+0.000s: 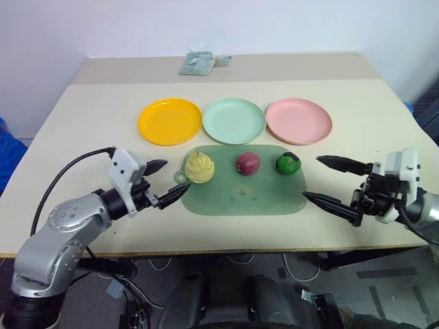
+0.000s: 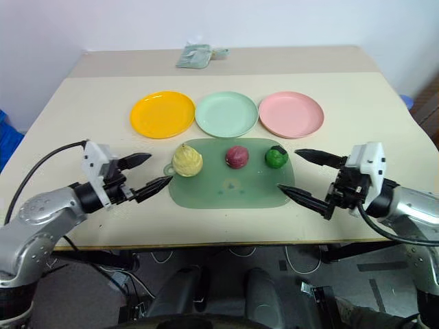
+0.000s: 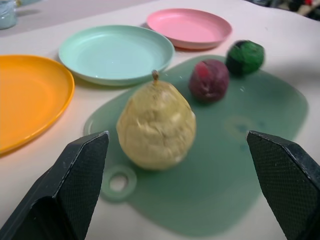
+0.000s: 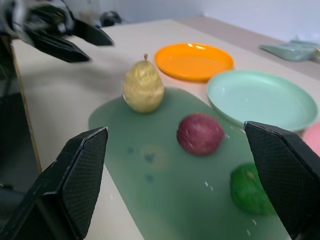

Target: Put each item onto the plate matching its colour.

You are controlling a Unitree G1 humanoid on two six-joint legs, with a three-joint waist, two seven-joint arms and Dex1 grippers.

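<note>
Both claws hang wide and empty either side of the green mat (image 1: 243, 188), left claw (image 1: 167, 181) by the yellow pear (image 1: 199, 168), right claw (image 1: 332, 181) beside the green ball (image 1: 288, 164). A nudge could roll the red ball (image 1: 248, 164) off the mat.

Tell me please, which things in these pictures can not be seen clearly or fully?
- Folded item at the table's far edge: too small in the eye views to identify.
- Pink plate: cut off by the edge of the right wrist view.
- Orange-yellow plate: cut off by the edge of the left wrist view.
- Green ball: blurred in the right wrist view; its black patch is indistinct there.
</note>
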